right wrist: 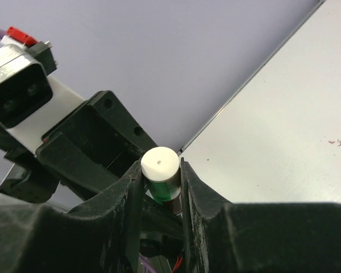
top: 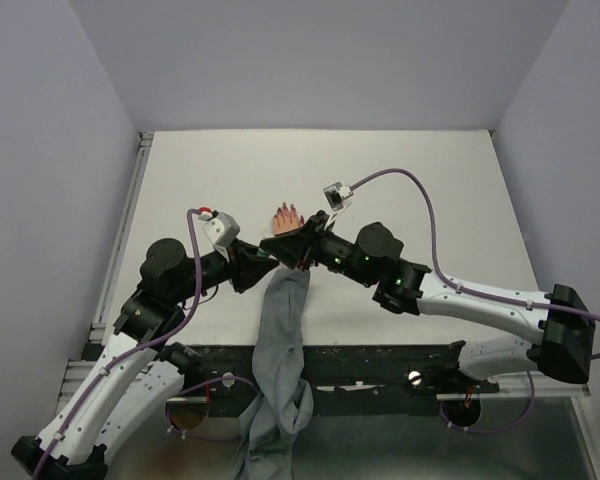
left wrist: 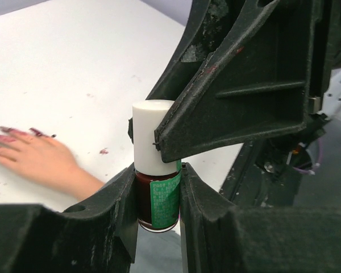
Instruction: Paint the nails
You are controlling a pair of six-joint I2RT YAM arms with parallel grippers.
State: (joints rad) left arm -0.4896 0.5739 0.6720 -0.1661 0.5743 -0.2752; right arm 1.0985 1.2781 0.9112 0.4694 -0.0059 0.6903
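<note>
A small bottle (left wrist: 158, 199) of dark red polish with a green label stands upright between the pads of my left gripper (left wrist: 157, 179), which is shut on its glass body. Its white cap (right wrist: 160, 163) is pinched from the side by my right gripper (right wrist: 159, 173), whose jaws press on both sides of the cap. The peach mannequin hand (left wrist: 42, 156) lies flat on the white table to the right of the bottle, its dark red-purple nails (left wrist: 5, 134) pointing away. From above, both grippers meet just below the hand (top: 285, 217), hiding the bottle.
The grey sleeve (top: 280, 330) trails from the hand over the table's near edge. Small red polish stains (left wrist: 103, 151) mark the table beside the hand. A metal rail (top: 120, 240) borders the table on the left; purple walls enclose it.
</note>
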